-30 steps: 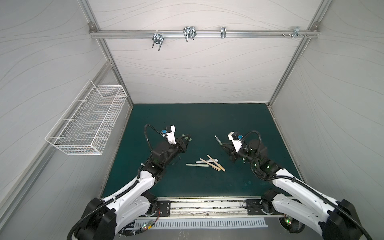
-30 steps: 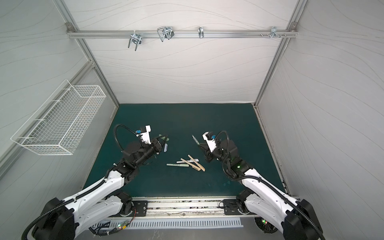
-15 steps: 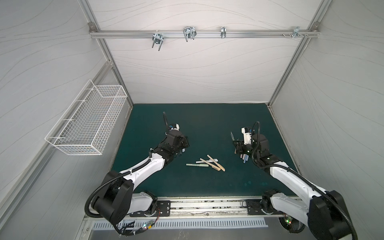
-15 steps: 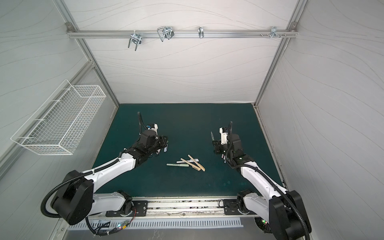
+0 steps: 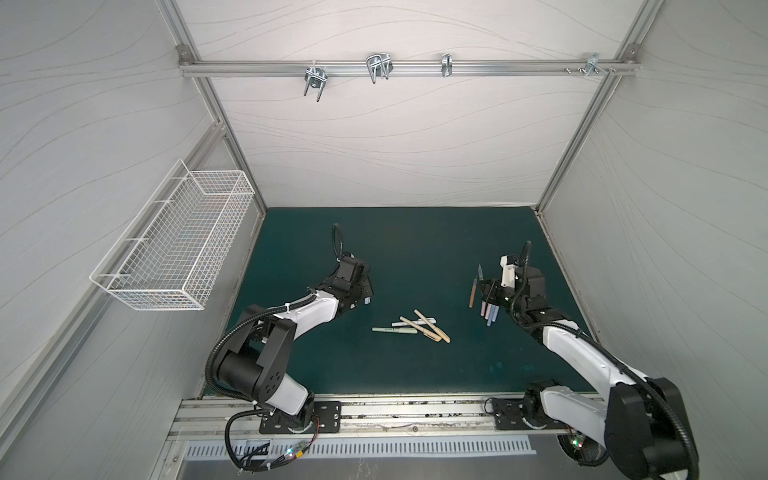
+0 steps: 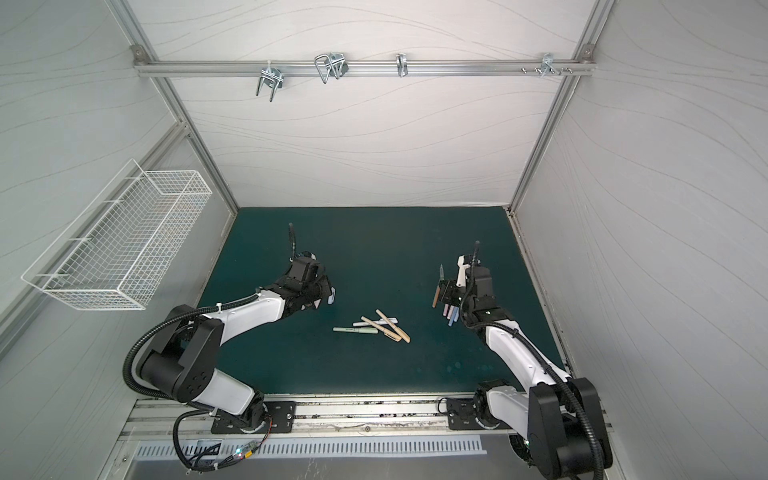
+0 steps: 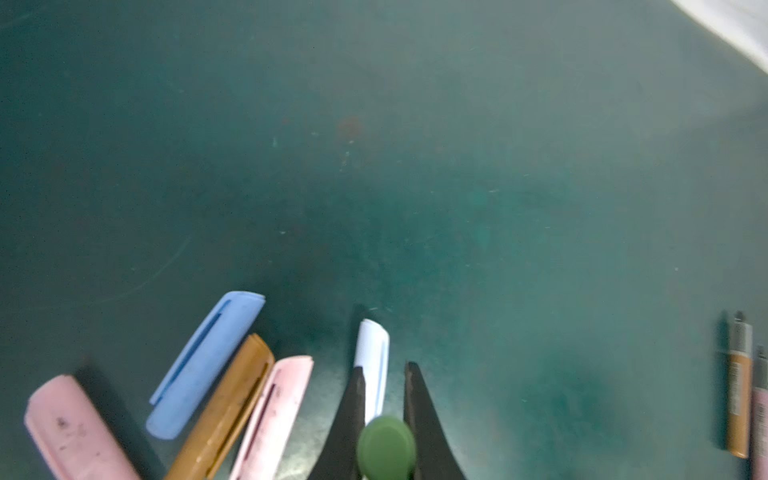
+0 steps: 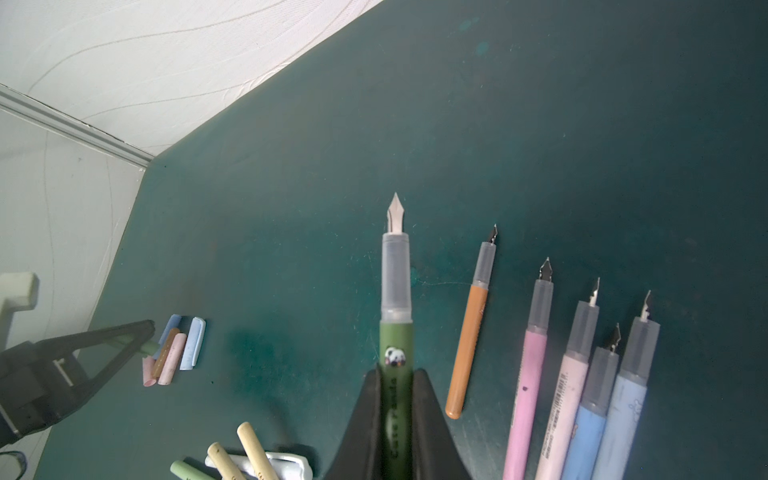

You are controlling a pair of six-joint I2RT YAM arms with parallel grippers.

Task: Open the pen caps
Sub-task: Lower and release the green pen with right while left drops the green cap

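My left end effector [image 7: 385, 368] pinches the green cap [image 7: 386, 446], my right end effector [image 8: 397, 372] the green pen [image 8: 396, 340]: I'd lower both gently.

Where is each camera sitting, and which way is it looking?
Top views: high above the arm bases, looking down at the green mat; left arm and right arm show.
Left wrist: on the left arm, looking along the left tool, shut on the green cap, at loose caps; its fingers show.
Right wrist: on the right arm, looking along the right tool gripping the green pen, beside uncapped pens; the left tool shows too.
Shared: both wrist views see the loose caps.
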